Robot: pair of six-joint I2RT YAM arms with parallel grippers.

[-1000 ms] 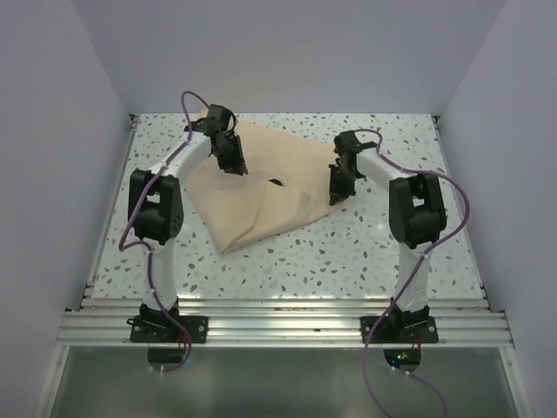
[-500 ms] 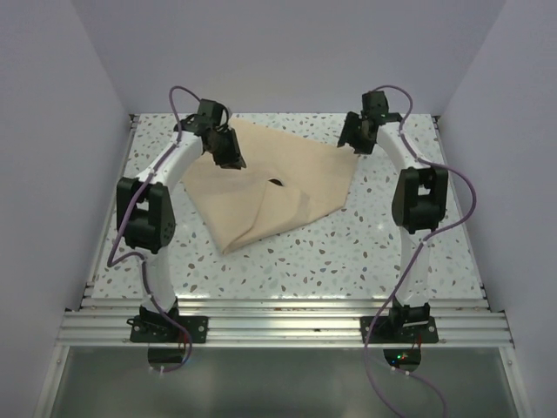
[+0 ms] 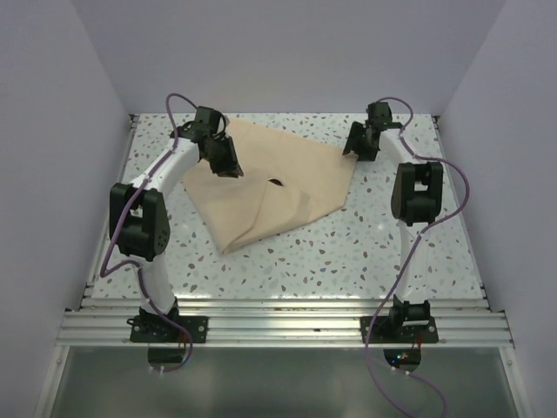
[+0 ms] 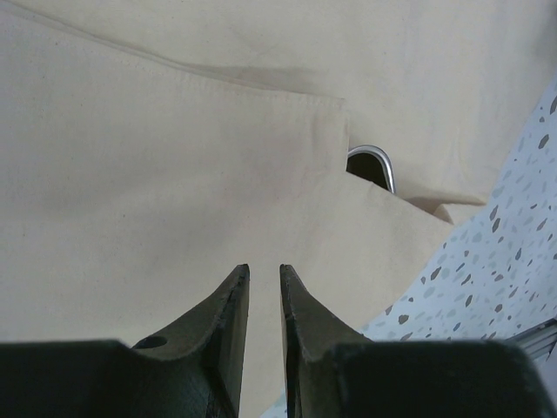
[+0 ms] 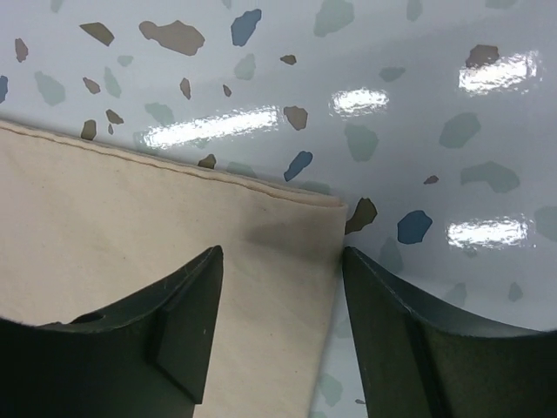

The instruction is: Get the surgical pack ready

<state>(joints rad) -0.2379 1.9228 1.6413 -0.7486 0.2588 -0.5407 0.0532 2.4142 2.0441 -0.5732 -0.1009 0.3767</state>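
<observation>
Since a second ago the right arm has swung from beside the sheet's right edge out to the far right of the table (image 3: 365, 235). The left arm has only drawn back a little.

The right gripper (image 5: 280, 257) now sits low over the far right corner of the tan wrap sheet (image 3: 296, 170). Its fingers are wide apart and hold nothing. The wrist view shows the hemmed corner lying flat on the speckled top between them, nearer the right finger. From that corner the cloth spreads left and toward the near side.

The left gripper (image 4: 263, 270) hangs above the far left part of the sheet. Its jaws are almost together with only a slit between, and nothing is in them.

The sheet is already partly folded, with one flap running down to a point at the near left. Through a gap between folds near the middle, a curved bit of the steel tray (image 4: 376, 162) shows.

The right arm is clearly the closer one to this corner. The likely next step is to pinch it and carry it left and nearward over the tray. The flat cloth gives little to bite on. The left gripper stands over the far left of the sheet, possibly in that path.
</observation>
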